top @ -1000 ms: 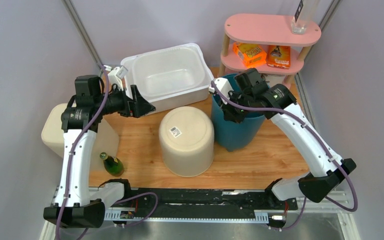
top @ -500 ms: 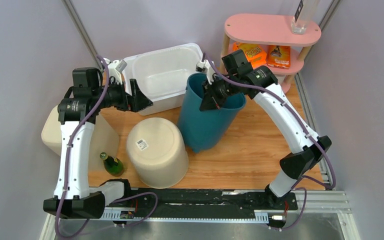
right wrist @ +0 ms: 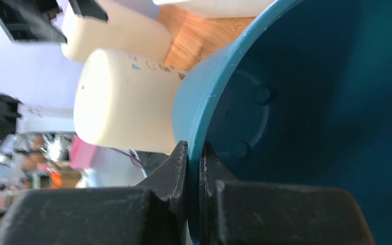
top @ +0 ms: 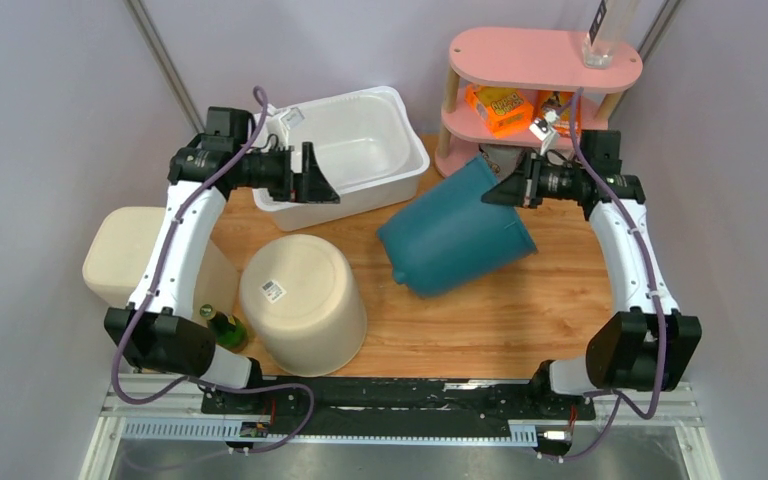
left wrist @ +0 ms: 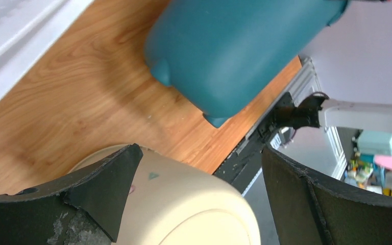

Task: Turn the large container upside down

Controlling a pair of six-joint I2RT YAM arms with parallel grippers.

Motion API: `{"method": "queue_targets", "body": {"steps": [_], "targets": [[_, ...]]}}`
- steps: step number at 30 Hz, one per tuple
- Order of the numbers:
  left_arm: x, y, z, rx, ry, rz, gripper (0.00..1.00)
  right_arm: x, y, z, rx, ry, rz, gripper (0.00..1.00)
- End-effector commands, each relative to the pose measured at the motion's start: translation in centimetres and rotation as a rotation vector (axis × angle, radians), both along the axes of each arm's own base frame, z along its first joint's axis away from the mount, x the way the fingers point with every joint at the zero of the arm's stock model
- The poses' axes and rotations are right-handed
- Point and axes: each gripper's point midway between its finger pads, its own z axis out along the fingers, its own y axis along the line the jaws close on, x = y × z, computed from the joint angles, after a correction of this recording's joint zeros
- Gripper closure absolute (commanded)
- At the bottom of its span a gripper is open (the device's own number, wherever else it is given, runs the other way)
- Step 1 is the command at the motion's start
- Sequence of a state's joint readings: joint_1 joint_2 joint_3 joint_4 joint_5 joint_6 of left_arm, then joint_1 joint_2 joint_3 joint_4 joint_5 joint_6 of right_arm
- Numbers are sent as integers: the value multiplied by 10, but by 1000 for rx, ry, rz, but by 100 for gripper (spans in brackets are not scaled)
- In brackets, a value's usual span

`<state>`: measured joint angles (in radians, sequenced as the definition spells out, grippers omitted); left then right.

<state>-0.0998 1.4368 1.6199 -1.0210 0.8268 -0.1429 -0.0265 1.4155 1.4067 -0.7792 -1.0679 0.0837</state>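
The large container is a teal bin (top: 450,240) (left wrist: 235,46), tipped far over with its mouth toward the right and its base toward the table's middle. My right gripper (top: 508,190) (right wrist: 194,148) is shut on its rim, one finger inside (right wrist: 212,168) and one outside the wall. The bin's dark inside (right wrist: 311,102) fills the right half of the right wrist view. My left gripper (top: 325,185) (left wrist: 200,153) stands open over the white tub's front edge, apart from the bin, with nothing between its fingers.
A cream bin (top: 300,300) (left wrist: 184,204) (right wrist: 127,102) sits upside down left of the teal one. A white tub (top: 345,145) is at the back, a second cream bin (top: 120,255) and a green bottle (top: 225,328) at the left, a pink shelf (top: 540,60) behind right.
The right arm has swung the teal bin from upright to tipped on its side, carrying the rim rightward. The cream bin has slid left. The left arm has moved back and right.
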Motion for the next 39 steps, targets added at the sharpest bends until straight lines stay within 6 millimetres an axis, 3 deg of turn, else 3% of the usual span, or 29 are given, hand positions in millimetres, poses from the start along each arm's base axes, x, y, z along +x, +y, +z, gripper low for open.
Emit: {"method": "queue_targets", "body": {"steps": [1,7,10,16,19,23,30,35,39], "targets": [[-7,-38,18,-9,-79,-131,0,5,-42,-9,190,153,-114,100],[-20,-79,13,-42,-54,-267,0,9,-122,-44,381,355,-340,99],[-28,-103,4,-65,-6,-347,0,9,-146,-62,385,370,-416,81],[-21,-141,-25,56,-6,-363,0,13,-197,-103,-29,354,-575,52],[-15,-147,-28,73,-9,-353,0,15,-220,-102,-206,301,-589,49],[-13,-146,-29,74,-20,-335,0,18,-246,-83,-394,214,-622,45],[-14,-146,-22,61,-36,-324,0,6,-253,-60,-543,180,-628,41],[-16,-151,-22,25,-4,-331,0,-7,-265,-56,-656,206,-673,46],[-14,-155,-19,8,-5,-336,1,-20,-272,-60,-748,225,-661,63]]}}
